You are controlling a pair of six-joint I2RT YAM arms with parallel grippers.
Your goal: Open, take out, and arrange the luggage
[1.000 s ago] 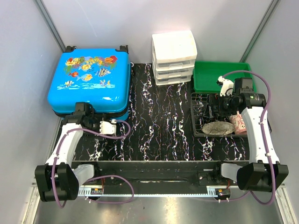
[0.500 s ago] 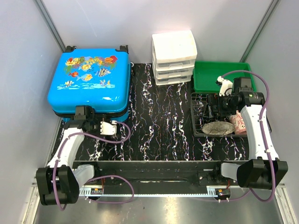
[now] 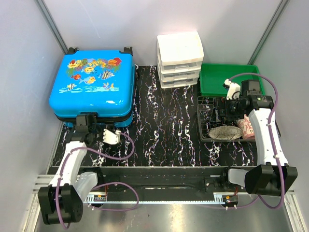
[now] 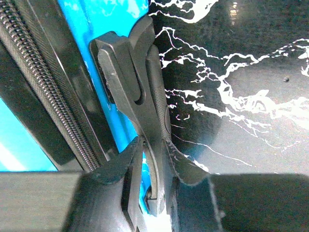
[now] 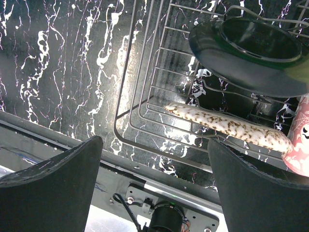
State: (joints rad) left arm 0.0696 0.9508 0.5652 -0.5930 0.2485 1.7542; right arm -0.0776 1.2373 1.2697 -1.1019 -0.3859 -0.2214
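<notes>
Left wrist, left jaws gripping luggage (image 4: 77,29) handle (image 4: 140,111)

From above, we see the closed blue luggage (image 3: 91,87) lying flat at the far left of the bench (image 3: 164,121), with the left claw (image 3: 86,121) against its near edge. At right, the right claw (image 3: 223,108) hangs over a black wire rack (image 3: 204,121) holding a speckled oval object (image 3: 225,132). A white drawer unit (image 3: 179,59) and a green tray (image 3: 217,77) stand behind.
</notes>
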